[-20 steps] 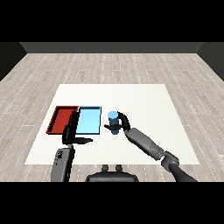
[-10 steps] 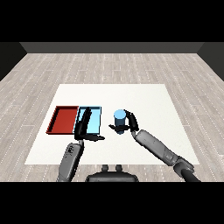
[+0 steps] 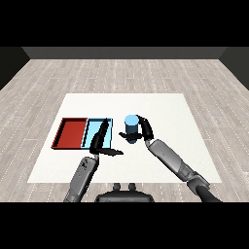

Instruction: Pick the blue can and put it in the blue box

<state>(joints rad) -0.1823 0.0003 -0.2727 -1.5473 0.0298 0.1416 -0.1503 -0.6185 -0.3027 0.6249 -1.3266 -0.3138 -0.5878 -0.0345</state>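
Blue can (image 3: 130, 127) inside right-hand fingers (image 3: 144, 127).

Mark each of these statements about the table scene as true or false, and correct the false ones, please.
1. The right hand is curled round the blue can. True.
2. The blue can lies inside the red tray. False: it is upright in the right hand, to the right of both trays.
3. The red tray is to the left of the light blue tray. True.
4. The left hand holds the can. False: its fingers are straight and hold nothing; it shows in front of the light blue tray.
5. The two trays lie side by side on the white table. True.
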